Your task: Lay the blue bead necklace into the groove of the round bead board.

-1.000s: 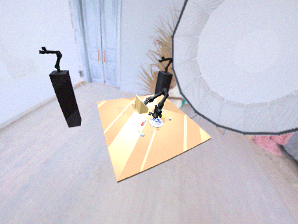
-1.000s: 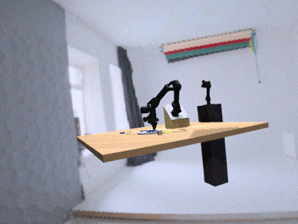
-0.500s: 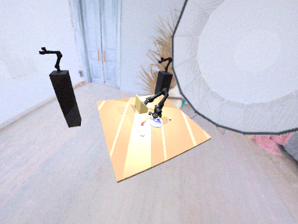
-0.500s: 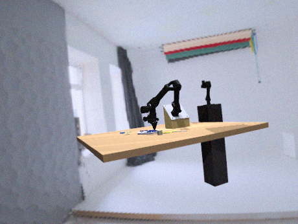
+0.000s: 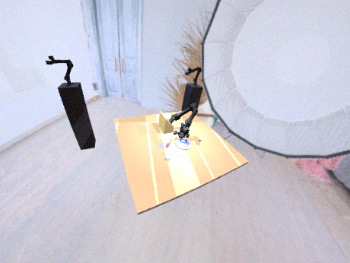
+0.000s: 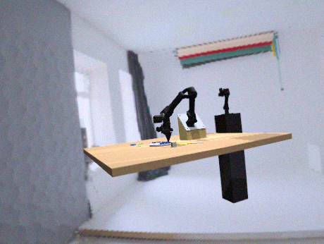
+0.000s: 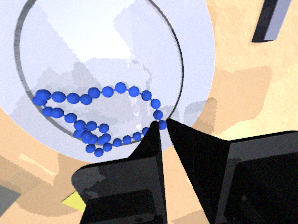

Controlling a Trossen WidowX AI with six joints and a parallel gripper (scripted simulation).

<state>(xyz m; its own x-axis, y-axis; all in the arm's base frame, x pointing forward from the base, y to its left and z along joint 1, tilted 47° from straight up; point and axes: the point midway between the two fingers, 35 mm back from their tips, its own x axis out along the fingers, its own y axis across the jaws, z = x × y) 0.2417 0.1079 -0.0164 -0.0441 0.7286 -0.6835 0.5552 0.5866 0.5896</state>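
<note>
The round pale bead board (image 5: 189, 147) (image 6: 153, 144) (image 7: 199, 52) lies flat on the table, with a dark circular groove line (image 7: 183, 70). The blue bead necklace (image 7: 120, 88) lies in an uneven loop over its near part in the wrist view. The upper strand crosses inside the ring, the left end lies at the ring, and several beads bunch at lower left. My gripper (image 5: 183, 137) (image 6: 168, 142) (image 7: 161, 123) points down at the ring's lower right, shut on a bead at the necklace's right end. The fingertips partly hide the beads there.
A wedge-shaped block (image 5: 165, 125) (image 6: 185, 132) stands behind the board. A small grey block (image 6: 173, 144) and a yellow piece (image 6: 182, 144) (image 7: 75, 200) lie close by. A red piece (image 5: 167, 144) lies beside the board. A dark-edged bar (image 7: 272, 22) is at upper right.
</note>
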